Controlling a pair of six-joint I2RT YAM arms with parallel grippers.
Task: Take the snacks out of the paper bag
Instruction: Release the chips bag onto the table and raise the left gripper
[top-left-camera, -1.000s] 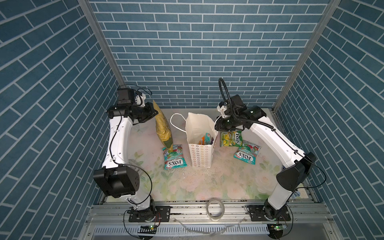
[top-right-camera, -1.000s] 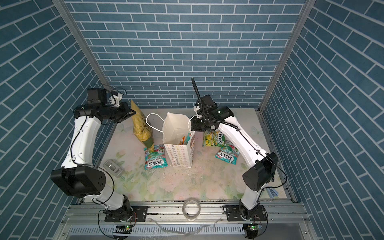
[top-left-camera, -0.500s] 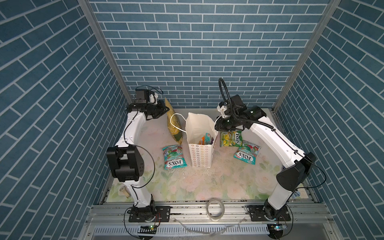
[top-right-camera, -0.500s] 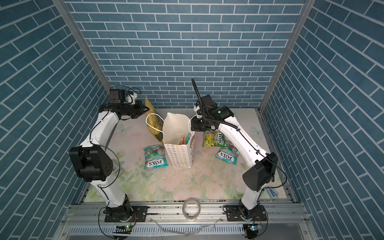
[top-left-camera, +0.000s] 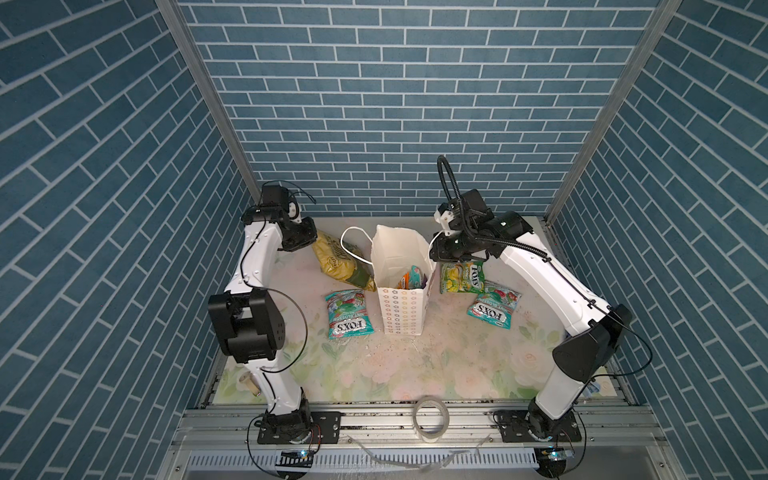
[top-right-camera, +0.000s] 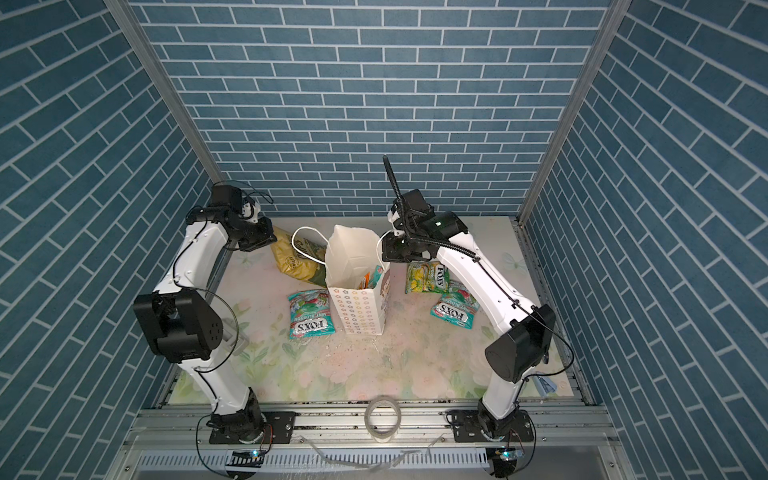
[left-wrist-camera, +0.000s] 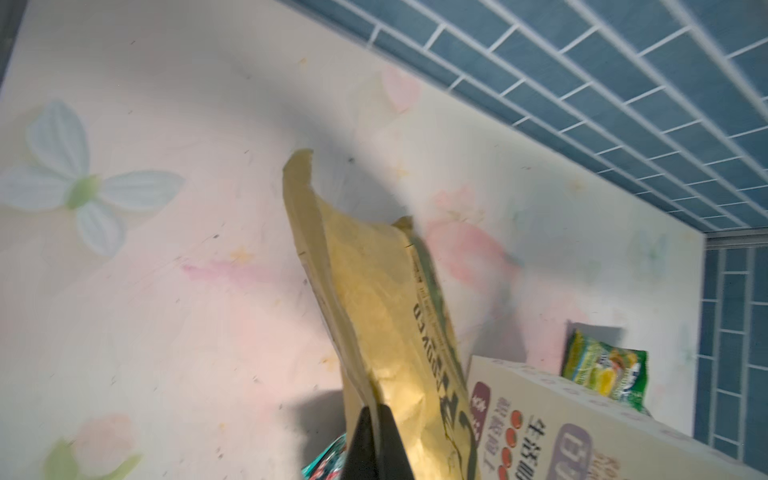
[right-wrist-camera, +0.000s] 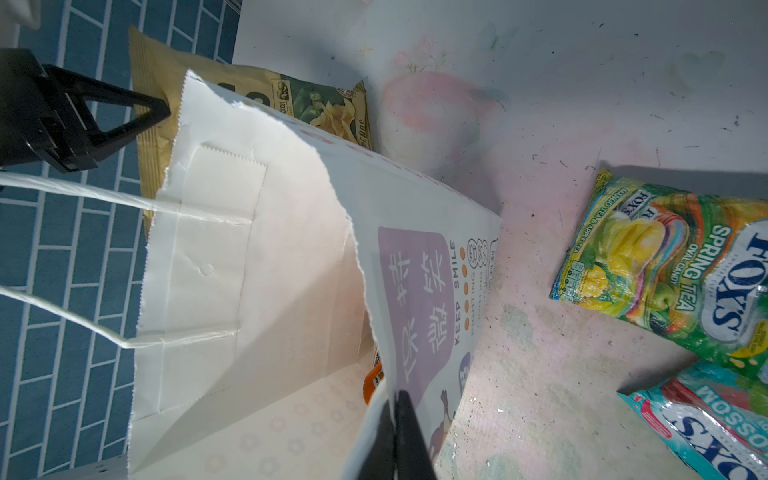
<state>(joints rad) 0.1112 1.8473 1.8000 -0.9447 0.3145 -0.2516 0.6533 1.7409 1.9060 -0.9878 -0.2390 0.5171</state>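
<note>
The white paper bag stands upright mid-table with its mouth open. My right gripper is shut on its right rim. Inside it, orange and teal snacks show. My left gripper is shut on the top edge of the yellow-olive chips bag, which lies slanted on the table against the paper bag's left side. A teal FOX'S packet lies flat to the left in front. A yellow-green packet and another teal packet lie to the right.
A clear tape roll rests on the front rail. A small cylinder lies at the front left corner beside the left arm's base. The paper bag's string handle loops over the chips bag. The brick back wall stands close behind both grippers.
My left arm has swung the chips bag from hanging upright at the left to lying slanted by the paper bag. The right arm has not moved.
</note>
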